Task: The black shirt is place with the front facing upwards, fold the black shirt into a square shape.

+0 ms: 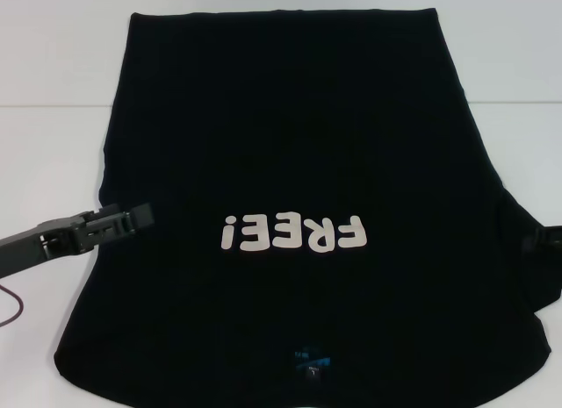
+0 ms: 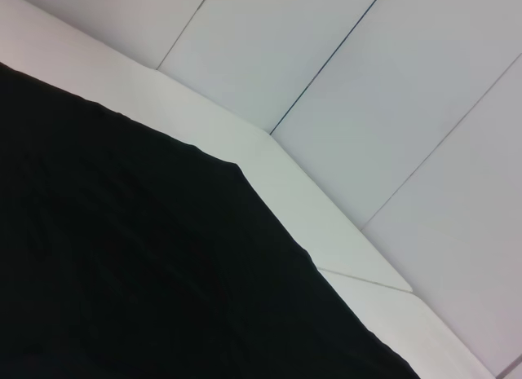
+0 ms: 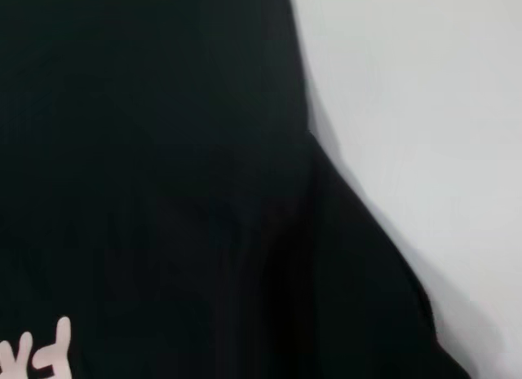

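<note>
The black shirt lies flat on the white table, front up. Its whitish letters "FREE!" read upside down to me, and the small blue neck label is at the near edge. My left gripper is low at the shirt's left edge, level with the letters, its tips over the fabric edge. My right gripper barely shows at the shirt's right edge, by a bunched fold. The left wrist view shows shirt fabric, the white table and pale panels beyond. The right wrist view shows fabric and part of a letter.
A seam line crosses the table on both sides of the shirt. A thin dark cable loops at the near left. In the left wrist view the table's edge runs beside the shirt, with pale panels beyond.
</note>
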`<state>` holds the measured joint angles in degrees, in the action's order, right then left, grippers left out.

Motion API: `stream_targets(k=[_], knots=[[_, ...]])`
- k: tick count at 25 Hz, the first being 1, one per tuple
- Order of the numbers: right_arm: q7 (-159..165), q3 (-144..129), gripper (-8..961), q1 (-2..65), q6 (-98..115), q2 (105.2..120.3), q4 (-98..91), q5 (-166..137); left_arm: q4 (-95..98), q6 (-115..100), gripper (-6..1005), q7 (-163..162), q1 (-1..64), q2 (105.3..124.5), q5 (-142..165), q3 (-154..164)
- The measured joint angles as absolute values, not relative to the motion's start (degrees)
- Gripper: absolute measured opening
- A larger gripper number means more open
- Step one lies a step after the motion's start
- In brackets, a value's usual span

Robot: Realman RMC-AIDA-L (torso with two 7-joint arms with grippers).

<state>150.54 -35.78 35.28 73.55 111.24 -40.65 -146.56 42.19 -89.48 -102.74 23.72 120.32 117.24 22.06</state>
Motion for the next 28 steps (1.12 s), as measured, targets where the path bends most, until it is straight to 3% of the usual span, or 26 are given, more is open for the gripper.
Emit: stream_targets(k=[24,28], knots=[[151.18,-36.42,905,36.81,74.47,111.18,-40.25,-145.48,42.09,-87.96,949,-102.74,23.90,120.34,116.77,22.06],[151.28,-36.49,788,36.92,74.32,111.06,-40.25,-146.59,42.10,-87.96,949,-102.74,23.97,120.25,116.57,22.06]])
